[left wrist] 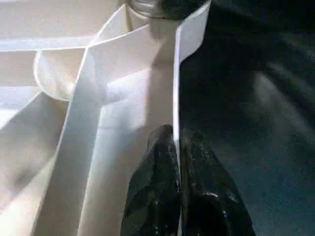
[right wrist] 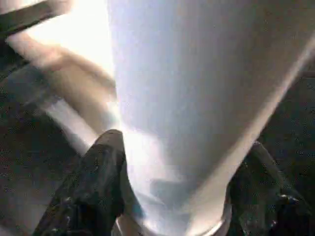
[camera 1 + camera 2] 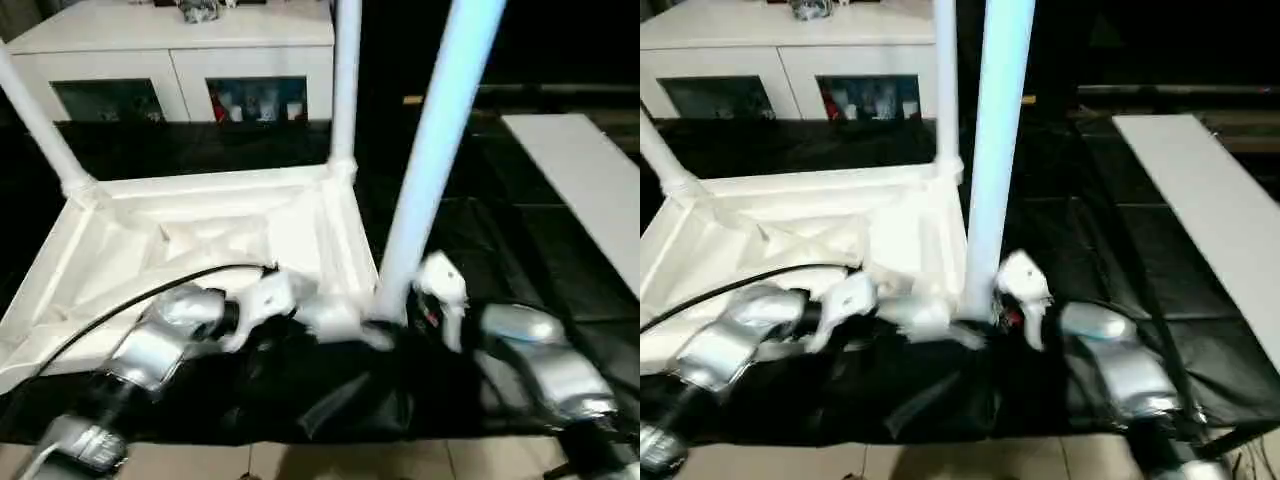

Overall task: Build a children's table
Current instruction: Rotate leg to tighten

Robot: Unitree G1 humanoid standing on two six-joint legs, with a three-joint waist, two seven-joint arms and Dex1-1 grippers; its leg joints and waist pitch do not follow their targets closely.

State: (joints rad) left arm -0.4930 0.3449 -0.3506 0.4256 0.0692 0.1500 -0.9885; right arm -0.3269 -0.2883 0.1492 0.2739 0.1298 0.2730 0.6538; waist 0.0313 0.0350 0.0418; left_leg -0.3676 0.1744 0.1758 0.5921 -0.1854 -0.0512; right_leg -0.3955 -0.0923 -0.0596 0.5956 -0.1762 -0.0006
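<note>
While the tabletop lies underside up on the black floor covering, these are the particulars:

Tabletop (image 3: 200, 240): white, ribs upward, in front of the cabinet.
Far legs: one leg (image 3: 345, 80) stands upright in the far right corner socket; another leg (image 3: 35, 120) rises tilted from the far left corner.
Near leg (image 3: 435, 150): its lower end sits at the near right corner of the tabletop, and it leans slightly to the right as it rises.
Right gripper (image 2: 172, 196): its two black fingers (image 2: 93, 182) are spread around the near leg close to its base, one on each side, touching it.
Left gripper (image 1: 177, 167): fingers pressed together on the thin upright side wall of the tabletop, one on each face of it.
Floor covering (image 3: 480, 240): black sheet under the work.
Cabinet (image 3: 180, 60): white, glass doors, behind the tabletop.
Flat white board (image 3: 590, 190): lying well apart to the right.
</note>
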